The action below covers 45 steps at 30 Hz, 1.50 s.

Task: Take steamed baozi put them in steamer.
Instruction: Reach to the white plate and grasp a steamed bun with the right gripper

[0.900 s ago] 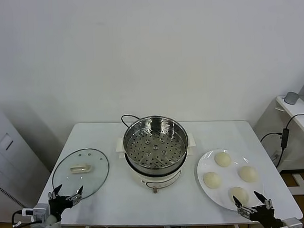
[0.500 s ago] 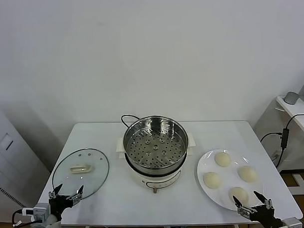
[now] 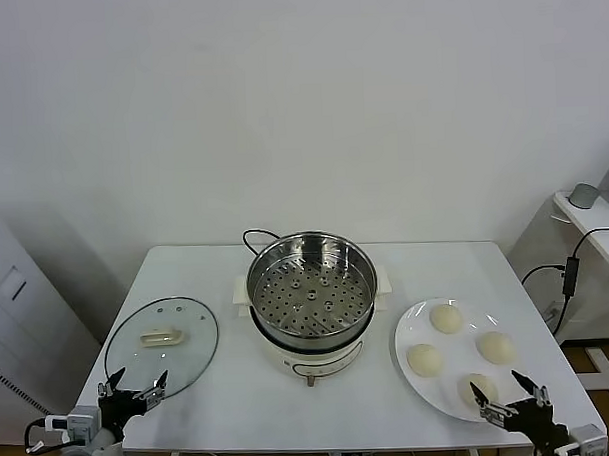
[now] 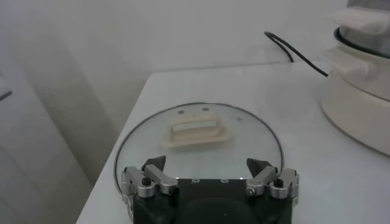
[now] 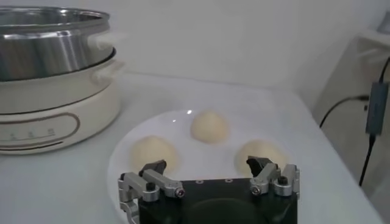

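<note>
A: Where are the steamed baozi [image 3: 459, 351]?

B: All four lie on the white plate [image 3: 406, 339], on the counter [image 3: 230, 396] to the right of the steamer [image 3: 312, 288]. The steel basket holds none.

A: And the right claw [image 3: 510, 398]?

B: At the counter's near edge, just beside the nearest bun, its fingers spread apart and holding nothing. In the right wrist view the buns lie just beyond it.

A: The left claw [image 3: 133, 385]?

B: Also spread and empty, low at the near left corner, just short of the glass lid [image 3: 161, 336], which lies flat left of the steamer.
</note>
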Available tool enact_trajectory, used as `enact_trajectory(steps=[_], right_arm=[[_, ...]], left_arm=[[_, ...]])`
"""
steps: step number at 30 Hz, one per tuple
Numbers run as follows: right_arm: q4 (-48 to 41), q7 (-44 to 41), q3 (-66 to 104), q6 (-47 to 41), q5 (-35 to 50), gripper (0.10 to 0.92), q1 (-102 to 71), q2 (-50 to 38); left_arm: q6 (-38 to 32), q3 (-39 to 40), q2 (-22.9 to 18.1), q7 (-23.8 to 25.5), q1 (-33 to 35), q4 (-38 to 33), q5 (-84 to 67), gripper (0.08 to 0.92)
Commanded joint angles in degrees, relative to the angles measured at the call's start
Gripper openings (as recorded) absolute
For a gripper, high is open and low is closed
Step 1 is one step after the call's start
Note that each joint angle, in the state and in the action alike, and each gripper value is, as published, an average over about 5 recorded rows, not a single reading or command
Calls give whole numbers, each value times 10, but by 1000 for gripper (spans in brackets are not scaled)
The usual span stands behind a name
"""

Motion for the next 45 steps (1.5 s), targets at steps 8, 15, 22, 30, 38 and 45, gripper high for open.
enact_trajectory(steps=[8,15,22,30,38,45], right_arm=[[-119,-45,-54,57,-428,823,258,-104],[-178,-198,-146,65,-452,823,396,-163],[-228,-371,-313,46,-393,823,567,-226],[-290,-521,-548,23,-288,823,781,-263],[-383,-631,-753,51,-245,823,970,-235],[-440,-673,-845,61,-249,823,1045,-198]], left_arm=[[3,12,0,-1,-16,-6,0,823],[8,16,1,-9,-25,1,1,823],[18,20,1,-8,-30,2,7,823],[24,26,-4,-2,-36,3,19,823],[34,23,-4,11,-38,6,27,823],[38,21,-4,11,-39,4,26,823]])
